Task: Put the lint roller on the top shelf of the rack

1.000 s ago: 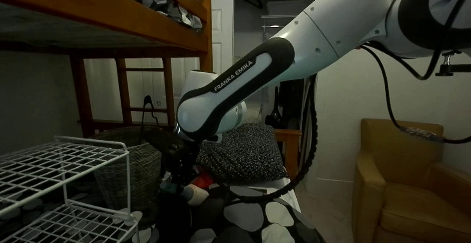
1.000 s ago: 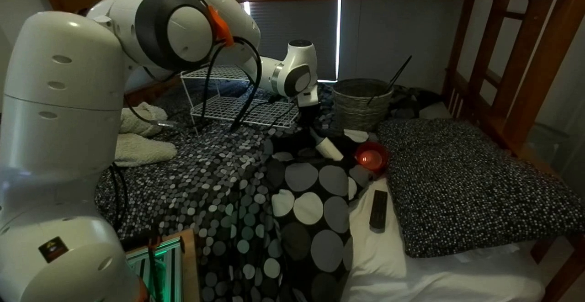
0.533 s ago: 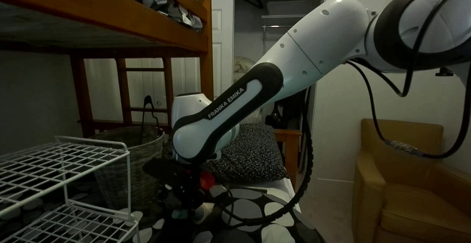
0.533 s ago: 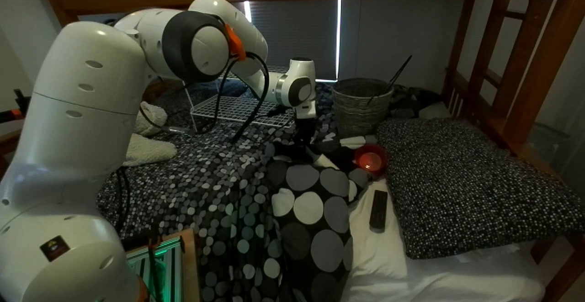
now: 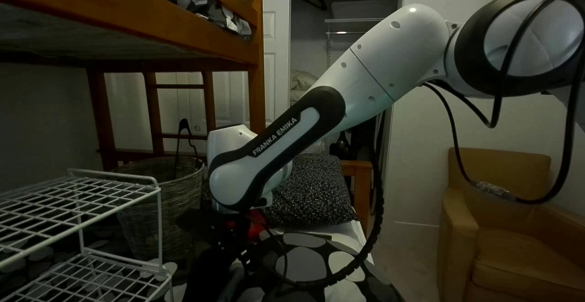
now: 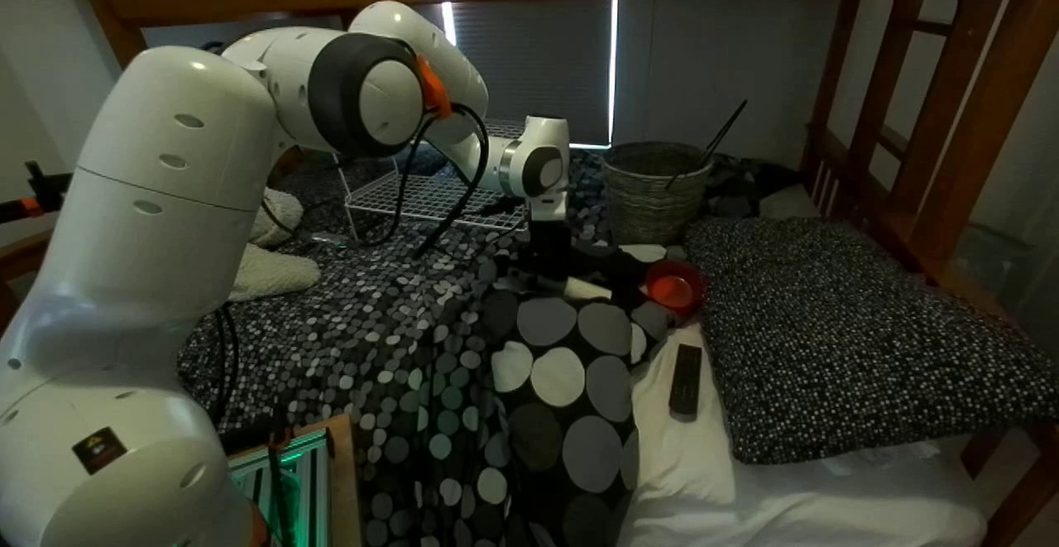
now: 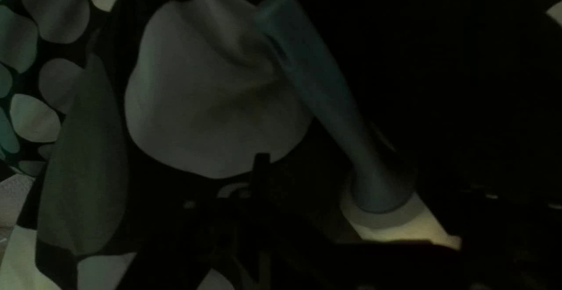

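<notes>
White lint roller with a tapering blue-grey handle: we see it slanting across the black bedding with large grey and white spots; whether it rests on the bedding or just above it, we cannot tell.
Dull black gripper: we find it pointing down right at the lint roller; in the wrist view it darkens the bottom edge and hides part of the white roll.
Grip: the fingers are spread wide, not clenched or grasping the lint roller.
Round red bowl: we see it near the white roll's end, between the lint roller and a black pillow flecked with white.
White-coated wire rack: in both exterior views we see it near the lint roller but apart from it. Its flat grid top shelf, with a raised wire rim, sits higher than the lint roller.
Grey-beige woven basket: near the gripper; we see a thin black hanger-like object poking up out of it.
Slim black remote-like bar: we see it flat on the white sheet, beside the pillow.
White robot arm with black covers: bent, reaching over the bedding.
Orange-brown wooden bunk-bed frame: its upper tier spans above.
</notes>
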`<action>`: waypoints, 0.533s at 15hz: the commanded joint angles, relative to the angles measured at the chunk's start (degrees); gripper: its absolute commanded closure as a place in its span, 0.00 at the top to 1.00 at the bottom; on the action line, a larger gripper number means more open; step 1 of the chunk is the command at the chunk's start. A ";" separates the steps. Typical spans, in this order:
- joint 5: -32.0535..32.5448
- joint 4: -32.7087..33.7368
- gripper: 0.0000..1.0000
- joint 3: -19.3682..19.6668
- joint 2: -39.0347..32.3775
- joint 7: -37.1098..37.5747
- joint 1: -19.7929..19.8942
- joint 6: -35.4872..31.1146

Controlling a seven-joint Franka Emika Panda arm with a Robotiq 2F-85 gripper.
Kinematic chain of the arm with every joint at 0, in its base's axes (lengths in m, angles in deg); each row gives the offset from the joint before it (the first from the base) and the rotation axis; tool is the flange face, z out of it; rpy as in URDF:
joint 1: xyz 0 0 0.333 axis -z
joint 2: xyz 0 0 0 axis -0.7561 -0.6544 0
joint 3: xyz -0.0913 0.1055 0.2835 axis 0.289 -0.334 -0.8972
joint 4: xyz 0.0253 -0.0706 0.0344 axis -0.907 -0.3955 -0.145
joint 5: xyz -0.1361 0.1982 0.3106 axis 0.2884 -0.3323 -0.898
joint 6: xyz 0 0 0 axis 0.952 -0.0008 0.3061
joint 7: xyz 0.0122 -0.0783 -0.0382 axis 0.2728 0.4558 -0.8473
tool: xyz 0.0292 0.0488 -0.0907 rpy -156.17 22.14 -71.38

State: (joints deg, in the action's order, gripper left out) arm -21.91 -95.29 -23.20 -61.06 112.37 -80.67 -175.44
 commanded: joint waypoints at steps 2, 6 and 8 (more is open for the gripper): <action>-0.82 -0.27 1.00 -2.41 -0.89 -2.69 2.36 -4.30; -2.81 0.59 1.00 -4.87 -2.97 -8.19 4.03 -4.52; -3.69 0.63 0.75 -5.55 -3.54 -10.42 4.41 -3.66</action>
State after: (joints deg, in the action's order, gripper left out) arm -23.53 -95.07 -26.88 -63.34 105.72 -77.80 -179.51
